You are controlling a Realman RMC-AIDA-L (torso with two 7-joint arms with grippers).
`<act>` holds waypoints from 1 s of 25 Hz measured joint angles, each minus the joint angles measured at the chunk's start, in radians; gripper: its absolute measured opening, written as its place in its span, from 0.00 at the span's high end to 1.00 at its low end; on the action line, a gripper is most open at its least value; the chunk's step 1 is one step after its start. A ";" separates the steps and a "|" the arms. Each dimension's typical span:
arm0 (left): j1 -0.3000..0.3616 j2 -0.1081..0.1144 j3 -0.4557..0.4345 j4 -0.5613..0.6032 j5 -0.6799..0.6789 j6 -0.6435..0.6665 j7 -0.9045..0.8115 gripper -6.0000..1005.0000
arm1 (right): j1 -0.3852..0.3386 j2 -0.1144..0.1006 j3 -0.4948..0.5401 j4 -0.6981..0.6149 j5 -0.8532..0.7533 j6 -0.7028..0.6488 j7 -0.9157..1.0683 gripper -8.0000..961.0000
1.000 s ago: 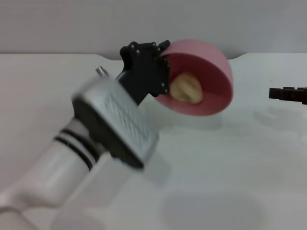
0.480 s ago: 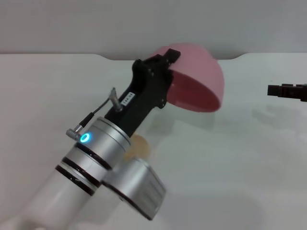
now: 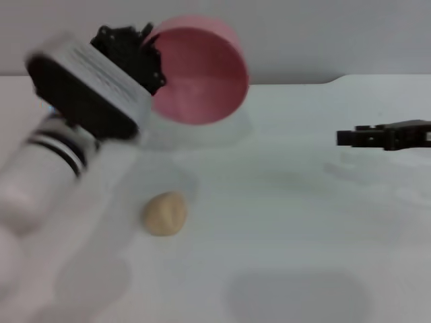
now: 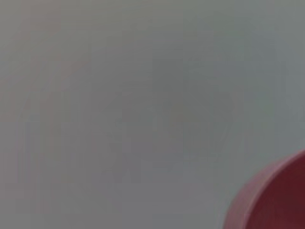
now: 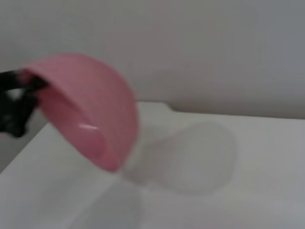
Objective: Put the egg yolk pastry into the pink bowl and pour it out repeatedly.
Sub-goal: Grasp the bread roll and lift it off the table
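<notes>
My left gripper (image 3: 147,50) is shut on the rim of the pink bowl (image 3: 199,70) and holds it in the air at the back left, tipped on its side with its empty opening facing me. The egg yolk pastry (image 3: 165,214) lies on the white table (image 3: 303,222), below and in front of the bowl. The bowl also shows in the right wrist view (image 5: 88,109) and at a corner of the left wrist view (image 4: 276,200). My right gripper (image 3: 350,137) hovers at the right, away from both.
The table's back edge meets a grey wall (image 3: 323,37). A faint round shadow (image 3: 296,293) lies on the table near the front.
The bowl tipped over and the pastry fell out onto the table. My left arm then moved the empty bowl to the left. My right gripper came a little further in from the right.
</notes>
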 joint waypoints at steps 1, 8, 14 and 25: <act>-0.005 0.000 -0.093 0.027 -0.049 0.167 -0.014 1.00 | 0.010 0.000 -0.009 0.010 0.000 0.001 -0.006 0.40; -0.140 0.010 -0.633 -0.004 -0.086 1.016 -0.342 1.00 | 0.116 0.001 -0.097 0.117 -0.002 0.022 -0.035 0.41; -0.153 0.012 -0.898 0.054 0.053 1.297 -0.533 1.00 | 0.199 0.005 -0.281 0.205 -0.002 0.120 -0.038 0.41; -0.122 0.008 -1.110 0.301 0.341 1.672 -0.788 1.00 | 0.288 0.017 -0.707 0.319 0.226 0.425 -0.061 0.42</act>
